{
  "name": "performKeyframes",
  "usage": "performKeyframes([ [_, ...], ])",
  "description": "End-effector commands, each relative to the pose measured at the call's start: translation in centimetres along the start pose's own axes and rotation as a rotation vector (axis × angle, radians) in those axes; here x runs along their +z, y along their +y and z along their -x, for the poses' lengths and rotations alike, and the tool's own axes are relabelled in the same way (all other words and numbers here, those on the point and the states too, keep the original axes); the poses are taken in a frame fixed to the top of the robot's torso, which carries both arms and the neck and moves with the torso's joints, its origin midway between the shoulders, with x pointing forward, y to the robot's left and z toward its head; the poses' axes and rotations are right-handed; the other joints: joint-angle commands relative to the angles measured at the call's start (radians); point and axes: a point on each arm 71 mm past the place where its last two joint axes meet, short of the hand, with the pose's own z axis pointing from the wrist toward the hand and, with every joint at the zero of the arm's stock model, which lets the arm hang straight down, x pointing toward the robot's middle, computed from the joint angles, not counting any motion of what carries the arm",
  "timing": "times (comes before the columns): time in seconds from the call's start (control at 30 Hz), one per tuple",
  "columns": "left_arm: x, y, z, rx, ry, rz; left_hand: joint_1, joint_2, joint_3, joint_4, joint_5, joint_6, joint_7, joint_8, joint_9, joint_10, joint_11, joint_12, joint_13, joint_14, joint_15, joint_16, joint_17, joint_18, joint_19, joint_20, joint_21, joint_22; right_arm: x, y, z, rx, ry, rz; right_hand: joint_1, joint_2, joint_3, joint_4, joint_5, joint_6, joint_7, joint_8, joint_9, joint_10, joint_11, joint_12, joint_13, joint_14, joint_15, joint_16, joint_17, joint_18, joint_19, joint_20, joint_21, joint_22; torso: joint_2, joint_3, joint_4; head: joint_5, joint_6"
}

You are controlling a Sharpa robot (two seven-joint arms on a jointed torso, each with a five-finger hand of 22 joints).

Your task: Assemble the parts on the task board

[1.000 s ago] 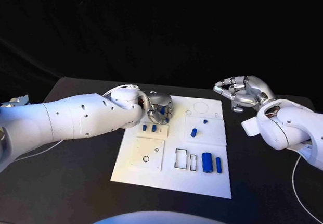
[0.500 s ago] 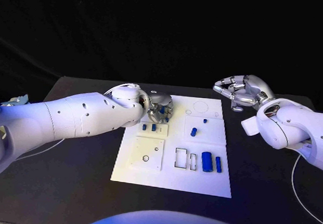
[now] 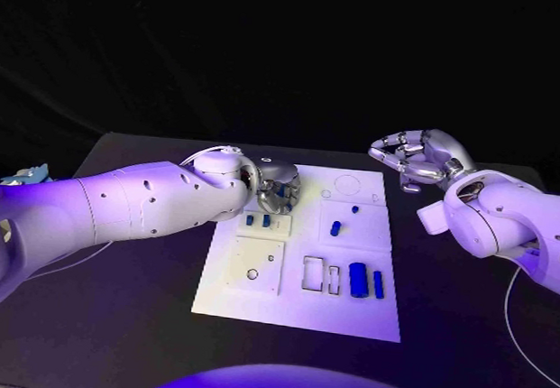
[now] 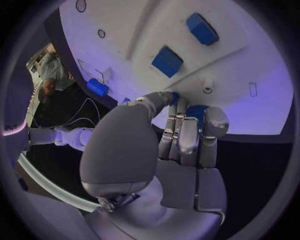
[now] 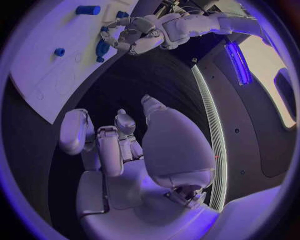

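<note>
Blue parts (image 3: 358, 280) lay scattered on your white task board (image 3: 299, 314), which sat in the middle of the black table (image 3: 114, 308): a pair near the board's left edge, two small ones toward the upper right, two longer ones lower right. Your left hand (image 3: 275, 185) rested at the board's upper left corner, fingers curled down; the left wrist view showed a blue piece (image 4: 197, 111) tucked at the fingertips (image 4: 187, 141), though you could not tell for sure that it was gripped. Over the last second that hand barely shifted, and no part changed place, so the assembly looked stalled at one pick or placement. Your right hand (image 3: 420, 156) hovered off the board's far right corner, fingers loosely curled, holding nothing. No brand, label or writing could be read anywhere.
</note>
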Motion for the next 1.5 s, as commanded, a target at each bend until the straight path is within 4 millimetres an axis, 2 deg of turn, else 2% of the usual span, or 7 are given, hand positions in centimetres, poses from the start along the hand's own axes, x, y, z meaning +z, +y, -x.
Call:
performKeyframes([
  [0.03,0.0,-0.2,-0.2,-0.009,-0.013,-0.019,0.005,0.015,0.01,-0.008,-0.006,0.013,0.0,0.003,-0.003,0.016,-0.002,-0.007,-0.005,0.007,-0.003,0.005,0.003,-0.009,0.013,-0.001,0.009,0.009,0.0,0.1,-0.1,0.001,0.01,0.011,-0.007,0.006,-0.004,0.0,0.006,-0.006,0.002,0.004,-0.002,-0.001,-0.002,-0.003,0.001,0.039,-0.004,-0.004,0.046,0.009,-0.005,0.0,-0.003,0.011,0.0,-0.0003,-0.0002,-0.001,0.002],
  [0.27,0.0,-0.1,0.0,-0.015,-0.055,-0.021,0.014,0.024,0.034,-0.035,-0.012,0.027,0.001,-0.006,-0.014,0.041,-0.003,-0.023,-0.011,0.015,-0.005,0.006,0.003,-0.013,0.026,-0.006,0.023,0.027,0.0,0.1,-0.1,0.001,0.01,0.011,-0.007,0.006,-0.004,0.0,0.006,-0.006,0.002,0.004,-0.002,-0.001,-0.002,-0.003,0.001,0.039,-0.004,-0.004,0.046,0.009,-0.005,0.0,-0.003,0.011,0.0,-0.0007,-0.0002,-0.001,0.005],
  [0.6,-0.5,0.1,0.3,-0.047,-0.096,-0.029,0.006,0.021,0.041,-0.042,-0.013,0.03,0.005,-0.013,-0.021,0.046,0.0,-0.035,-0.015,0.018,-0.003,0.007,0.002,-0.014,0.029,-0.006,0.028,0.032,0.0,0.0,-0.1,0.001,0.01,0.009,-0.007,0.006,-0.004,0.0,0.006,-0.006,0.002,0.004,-0.002,-0.001,-0.002,-0.003,0.001,0.039,-0.004,-0.004,0.046,0.009,-0.005,0.0,-0.003,0.011,0.0,-0.0012,-0.0009,-0.003,0.01],
  [0.73,-1.2,0.4,0.7,-0.082,-0.115,-0.025,0.0,0.017,0.042,-0.044,-0.013,0.03,0.008,-0.016,-0.024,0.047,0.002,-0.04,-0.017,0.018,-0.002,0.006,0.0,-0.014,0.03,-0.005,0.029,0.033,-0.1,-0.1,0.0,0.001,0.009,0.006,-0.007,0.006,-0.004,0.0,0.006,-0.006,0.002,0.004,-0.002,-0.001,-0.002,-0.003,0.001,0.039,-0.004,-0.004,0.046,0.009,-0.005,0.0,-0.003,0.011,-0.001,-0.0022,0.0019,-0.006,0.015],
  [0.87,-2.1,0.8,1.5,-0.121,-0.137,-0.017,-0.006,0.015,0.042,-0.045,-0.012,0.03,0.012,-0.019,-0.026,0.049,0.004,-0.044,-0.018,0.019,0.0,0.006,-0.001,-0.015,0.033,-0.004,0.032,0.038,-0.1,-0.3,0.1,0.0,0.006,0.002,-0.007,0.008,-0.005,0.001,0.006,-0.006,0.002,0.005,-0.002,-0.001,-0.002,-0.003,0.0,0.038,-0.004,-0.005,0.044,0.009,-0.006,-0.001,-0.005,0.01,-0.001,-0.0011,0.0035,-0.004,0.021],
  [1.27,-4.4,2.9,2.2,-0.181,-0.109,0.032,-0.016,0.011,0.039,-0.045,-0.013,0.036,0.011,-0.021,-0.028,0.056,0.004,-0.05,-0.02,0.019,0.001,0.004,-0.008,-0.017,0.038,-0.002,0.036,0.044,-0.2,-0.4,0.3,-0.001,0.002,-0.002,-0.008,0.008,-0.006,0.001,0.006,-0.006,0.002,0.006,-0.002,-0.002,-0.002,-0.003,-0.001,0.038,-0.005,-0.005,0.044,0.009,-0.006,-0.001,-0.005,0.011,-0.003,-0.004,0.008,-0.006,0.016],
  [1.5,-4.8,3.7,1.9,-0.182,-0.068,0.056,-0.022,0.009,0.036,-0.045,-0.013,0.039,0.011,-0.021,-0.029,0.059,0.004,-0.053,-0.02,0.019,0.001,0.003,-0.013,-0.017,0.038,-0.002,0.035,0.044,-0.3,-0.4,0.3,-0.002,0.002,-0.003,-0.008,0.008,-0.006,0.001,0.006,-0.006,0.002,0.006,-0.002,-0.002,-0.002,-0.003,-0.001,0.038,-0.005,-0.005,0.044,0.009,-0.006,-0.001,-0.005,0.011,-0.003,-0.0031,0.0081,0.005,0.01],
])
